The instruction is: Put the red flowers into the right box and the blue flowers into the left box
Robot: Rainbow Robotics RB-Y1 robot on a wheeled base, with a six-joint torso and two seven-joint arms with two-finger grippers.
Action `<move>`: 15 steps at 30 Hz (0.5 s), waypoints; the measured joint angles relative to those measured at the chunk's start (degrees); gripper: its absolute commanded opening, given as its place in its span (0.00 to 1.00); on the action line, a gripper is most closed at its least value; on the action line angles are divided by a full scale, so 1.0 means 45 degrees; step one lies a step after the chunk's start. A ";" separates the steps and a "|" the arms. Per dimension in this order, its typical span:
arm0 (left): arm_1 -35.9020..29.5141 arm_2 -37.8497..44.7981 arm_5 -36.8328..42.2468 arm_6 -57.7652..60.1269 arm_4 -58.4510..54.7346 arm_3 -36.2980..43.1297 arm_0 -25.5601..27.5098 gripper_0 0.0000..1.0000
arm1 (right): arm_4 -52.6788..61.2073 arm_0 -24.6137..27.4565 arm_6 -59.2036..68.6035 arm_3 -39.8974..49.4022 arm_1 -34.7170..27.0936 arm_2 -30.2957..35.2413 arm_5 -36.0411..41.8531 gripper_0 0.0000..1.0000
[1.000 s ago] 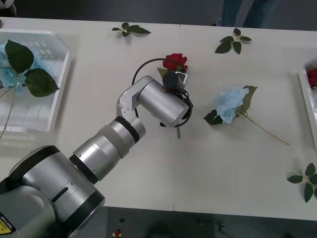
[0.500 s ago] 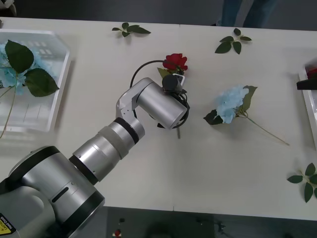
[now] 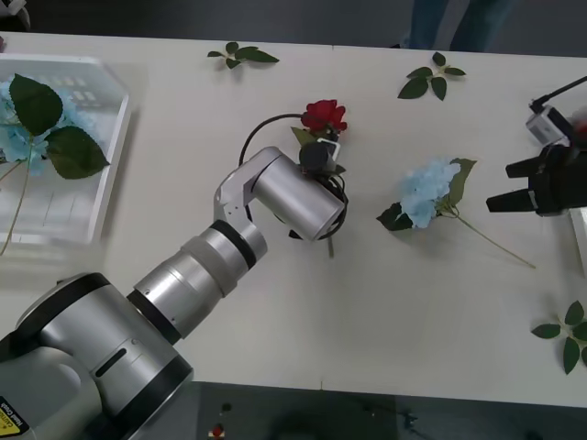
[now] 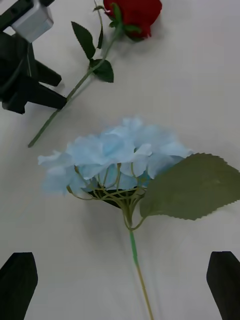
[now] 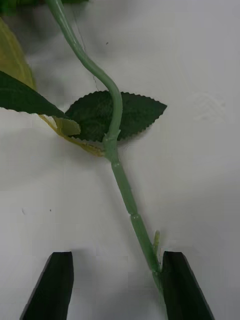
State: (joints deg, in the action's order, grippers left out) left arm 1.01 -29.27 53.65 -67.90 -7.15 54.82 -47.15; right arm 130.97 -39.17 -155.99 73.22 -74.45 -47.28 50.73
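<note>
A red flower (image 3: pixel 323 115) lies mid-table, its green stem (image 5: pixel 122 185) running between the black fingers of my open left gripper (image 5: pixel 117 287) and touching one finger (image 5: pixel 185 285). To the right of it lies a blue flower (image 3: pixel 429 192), stem pointing toward the near right. My right gripper (image 3: pixel 500 186) hovers open to the right of that bloom, facing it. In the right wrist view the blue flower (image 4: pixel 115 160) sits ahead of the open right gripper (image 4: pixel 120 287), with the red flower (image 4: pixel 132 15) beyond. The left box (image 3: pixel 110 137) holds another blue flower (image 3: pixel 18 128). The right box is partly hidden behind the right gripper.
Loose green leaf sprigs lie at the far middle (image 3: pixel 240 53), the far right (image 3: pixel 431 78) and the near right edge (image 3: pixel 569 335). My left arm (image 3: pixel 211 257) stretches diagonally across the table's centre. The table's front edge runs close below.
My right gripper has come in from the right edge and moved left toward the blue flower. The left arm has shifted slightly at the red flower's stem.
</note>
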 measured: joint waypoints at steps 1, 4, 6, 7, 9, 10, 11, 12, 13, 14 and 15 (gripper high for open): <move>0.0000 0.0000 0.0000 0.0000 0.0000 0.0000 0.0062 0.56 | -0.0205 0.0164 0.0000 0.0306 0.0000 0.0000 -0.0259 1.00; 0.0000 0.0000 -0.0061 -0.0001 0.0009 0.0043 0.0103 0.56 | -0.0675 0.0501 0.0000 0.0981 0.0000 0.0000 -0.0826 1.00; 0.0000 0.0000 -0.0061 -0.0001 0.0009 0.0041 0.0103 0.56 | -0.1016 0.0598 0.0000 0.1246 0.0000 0.0000 -0.1086 1.00; 0.0000 0.0000 -0.0061 -0.0002 0.0009 0.0041 0.0103 0.57 | -0.1220 0.0613 0.0000 0.1343 0.0001 -0.0003 -0.1233 1.00; 0.0000 0.0000 -0.0061 -0.0003 0.0009 0.0041 0.0103 0.56 | -0.1721 0.0613 0.0000 0.1468 0.0006 -0.0006 -0.1676 1.00; 0.0000 0.0000 -0.0061 -0.0003 0.0009 0.0041 0.0104 0.56 | -0.1949 0.0613 0.0000 0.1491 0.0022 -0.0006 -0.1880 1.00; 0.0000 0.0000 -0.0061 -0.0003 0.0009 0.0041 0.0104 0.51 | -0.2219 0.0613 0.0000 0.1489 0.0076 -0.0006 -0.2081 1.00; 0.0000 0.0000 -0.0061 -0.0004 0.0009 0.0041 0.0104 0.37 | -0.2494 0.0613 0.0000 0.1481 0.0173 -0.0005 -0.2268 1.00; 0.0000 0.0000 -0.0061 -0.0005 0.0011 0.0040 0.0107 0.16 | -0.2828 0.0613 0.0000 0.1477 0.0314 -0.0005 -0.2480 1.00; 0.0000 0.0000 -0.0061 -0.0007 0.0013 0.0040 0.0113 0.06 | -0.3130 0.0613 0.0000 0.1473 0.0480 -0.0005 -0.2653 1.00; 0.0000 0.0000 -0.0061 -0.0009 0.0019 0.0040 0.0122 0.01 | -0.3373 0.0613 0.0000 0.1462 0.0647 -0.0005 -0.2772 1.00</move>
State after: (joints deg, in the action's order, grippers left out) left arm 1.01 -29.27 53.38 -67.95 -7.06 55.00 -46.60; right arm 115.79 -36.42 -155.99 79.79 -71.54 -47.30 38.25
